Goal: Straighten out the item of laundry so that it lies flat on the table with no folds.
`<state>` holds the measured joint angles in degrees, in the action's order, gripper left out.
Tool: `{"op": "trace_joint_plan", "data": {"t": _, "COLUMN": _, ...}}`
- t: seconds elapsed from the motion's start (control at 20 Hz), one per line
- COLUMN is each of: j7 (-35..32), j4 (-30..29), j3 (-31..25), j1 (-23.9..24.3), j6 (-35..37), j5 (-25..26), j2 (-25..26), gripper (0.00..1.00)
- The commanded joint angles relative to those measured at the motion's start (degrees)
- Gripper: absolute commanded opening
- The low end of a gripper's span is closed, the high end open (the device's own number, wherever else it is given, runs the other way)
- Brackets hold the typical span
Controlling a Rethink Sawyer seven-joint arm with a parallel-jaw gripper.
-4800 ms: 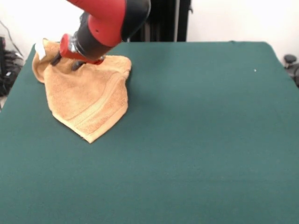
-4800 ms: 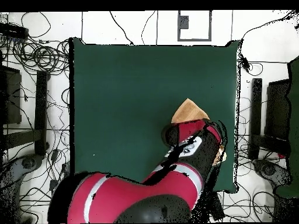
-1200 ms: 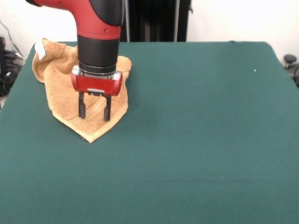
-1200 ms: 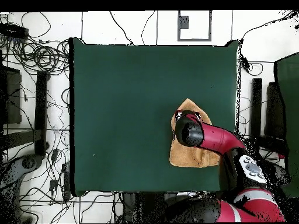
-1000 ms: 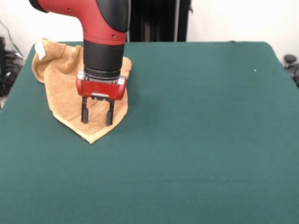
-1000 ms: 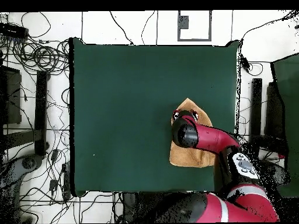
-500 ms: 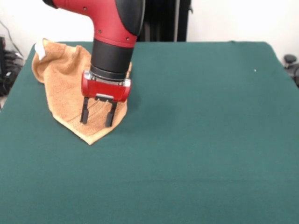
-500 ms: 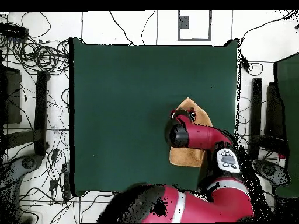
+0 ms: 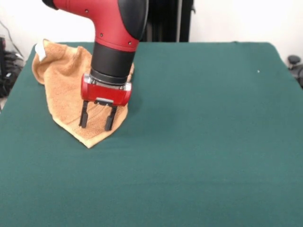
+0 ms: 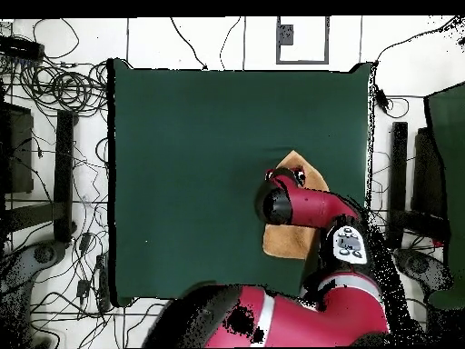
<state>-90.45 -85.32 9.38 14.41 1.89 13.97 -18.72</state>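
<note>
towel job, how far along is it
Done: nothing yet; the towel lies folded to a point near one corner of the table. In hand: the open pincer hangs over the pointed end, holding nothing. Left: grasp a layer, unfold it and flatten the bunched far end.

Tangled black cables (image 10: 54, 86) are seen on the white floor (image 10: 209, 41) left of the green surface in the overhead view. A dark stand (image 10: 64, 173) is set alongside. A grey-framed square (image 10: 301, 39) is seen at top. A black post (image 9: 165, 21) and white wall (image 9: 236, 19) are seen behind in front view.
</note>
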Motion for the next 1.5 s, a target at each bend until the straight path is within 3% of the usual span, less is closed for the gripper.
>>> {"op": "trace_joint_plan", "data": {"t": 0.05, "j7": 0.94, "j4": 2.97, "j3": -18.18, "j1": 11.72, "j6": 5.88, "j5": 3.02, "j2": 13.71, "gripper": 1.0}}
{"op": "trace_joint_plan", "data": {"t": 0.5, "j7": 3.05, "j4": 1.8, "j3": -20.49, "j1": 14.92, "j6": 8.62, "j5": 6.69, "j2": 13.65, "gripper": 1.0}}
{"op": "trace_joint_plan", "data": {"t": 0.85, "j7": 2.19, "j4": 3.03, "j3": -18.96, "j1": 13.51, "j6": 9.26, "j5": 8.87, "j2": 13.59, "gripper": 1.0}}
{"op": "trace_joint_plan", "data": {"t": 0.9, "j7": 1.81, "j4": 3.05, "j3": -18.79, "j1": 13.38, "j6": 8.92, "j5": 9.05, "j2": 13.58, "gripper": 0.0}}
{"op": "trace_joint_plan", "data": {"t": 1.25, "j7": 0.48, "j4": 2.54, "j3": -19.7, "j1": 14.47, "j6": 7.52, "j5": 10.05, "j2": 13.45, "gripper": 0.0}}
{"op": "trace_joint_plan", "data": {"t": 1.5, "j7": -4.36, "j4": 2.3, "j3": -15.43, "j1": 10.7, "j6": 6.14, "j5": 8.19, "j2": 12.37, "gripper": 0.0}}
